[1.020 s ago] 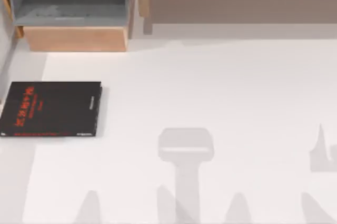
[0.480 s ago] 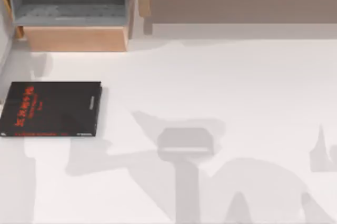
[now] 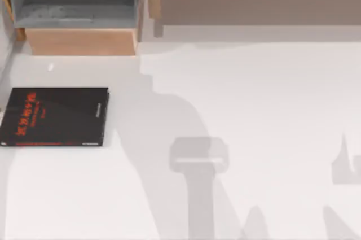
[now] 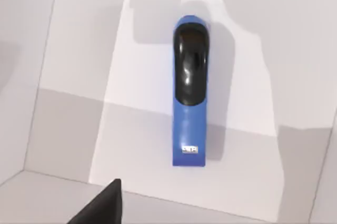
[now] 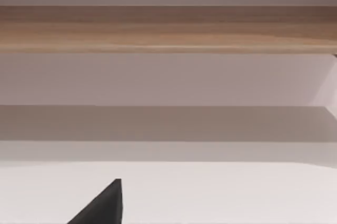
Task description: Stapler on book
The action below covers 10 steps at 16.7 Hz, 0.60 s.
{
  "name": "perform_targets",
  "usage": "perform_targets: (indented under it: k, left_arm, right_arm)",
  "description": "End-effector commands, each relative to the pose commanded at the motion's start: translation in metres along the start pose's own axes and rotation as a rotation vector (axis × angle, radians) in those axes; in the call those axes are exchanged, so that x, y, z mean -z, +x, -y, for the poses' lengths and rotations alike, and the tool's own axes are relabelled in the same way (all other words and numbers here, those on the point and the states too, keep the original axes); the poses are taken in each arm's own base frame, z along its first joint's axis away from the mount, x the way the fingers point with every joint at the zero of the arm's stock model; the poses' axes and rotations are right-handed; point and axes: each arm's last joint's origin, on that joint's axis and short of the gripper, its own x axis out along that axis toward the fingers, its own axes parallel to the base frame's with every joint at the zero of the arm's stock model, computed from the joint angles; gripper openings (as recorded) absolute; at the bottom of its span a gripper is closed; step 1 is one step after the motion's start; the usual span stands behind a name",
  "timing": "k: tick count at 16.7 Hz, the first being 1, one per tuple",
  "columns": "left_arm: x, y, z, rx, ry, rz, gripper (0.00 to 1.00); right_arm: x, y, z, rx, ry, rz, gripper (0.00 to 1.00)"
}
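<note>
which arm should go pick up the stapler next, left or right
Left, most likely. The left wrist view looks straight down on the blue stapler, lying free on the white table. The right wrist view faces a wooden shelf. The book also lies at the table's left side.

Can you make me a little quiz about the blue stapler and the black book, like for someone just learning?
1. True or false: the stapler is already lying on the book.
2. Which side of the table is the book on in the top view? A) left B) right C) middle
3. Fill in: the top part of the stapler is ____ in colour, while its body is blue.

Key:
1. False. In the left wrist view the stapler lies flat on the white table surface, and the book's cover is bare in the top view.
2. A, it lies near the left edge.
3. Dark (black).
</note>
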Motion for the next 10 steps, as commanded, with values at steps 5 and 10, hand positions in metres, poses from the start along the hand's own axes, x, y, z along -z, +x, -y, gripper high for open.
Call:
perform_targets:
  k: [5,10]
  left_arm:
    - [-0.019,0.077,-0.02,0.013,-0.016,-0.172,1.0]
    - [-0.022,0.104,-0.021,0.022,-0.008,-0.22,1.0]
  right_arm:
    - [0.0,0.0,0.0,0.0,0.0,0.0,1.0]
    - [0.0,0.0,0.0,0.0,0.0,0.0,1.0]
